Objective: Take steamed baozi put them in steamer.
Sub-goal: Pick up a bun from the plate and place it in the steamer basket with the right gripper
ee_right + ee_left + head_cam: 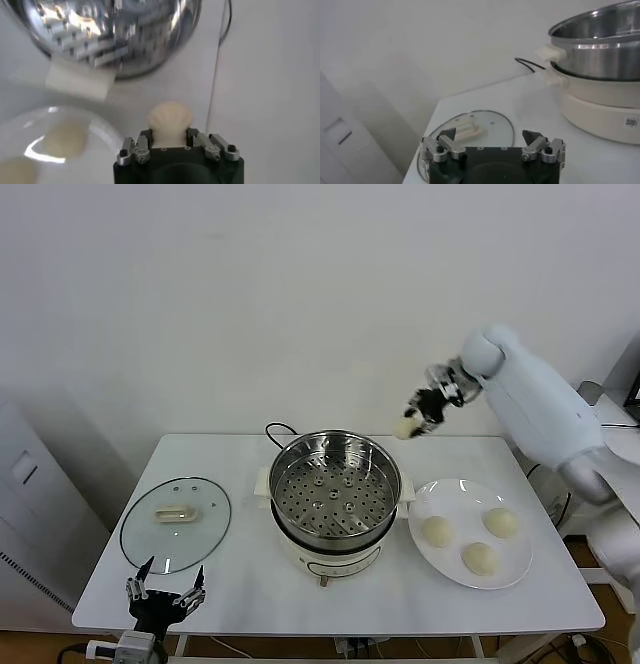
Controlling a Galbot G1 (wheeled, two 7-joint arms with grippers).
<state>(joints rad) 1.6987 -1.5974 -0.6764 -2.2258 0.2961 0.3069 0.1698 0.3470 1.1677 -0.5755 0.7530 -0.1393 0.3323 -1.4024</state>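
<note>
One baozi (406,427) pinched in right tool (414,421), aloft at steamer's (336,484) 2 o'clock; three wait on plate (470,534). Transfer step; next prob. swing over basket, lower, release. Left tool (165,595) wide open, parked.

White counter (250,594) has three things sitting on it: a glass lid (176,524) near the left edge, the steamer (335,502) in the middle, and a white plate (470,532) just beside it toward the right edge.
</note>
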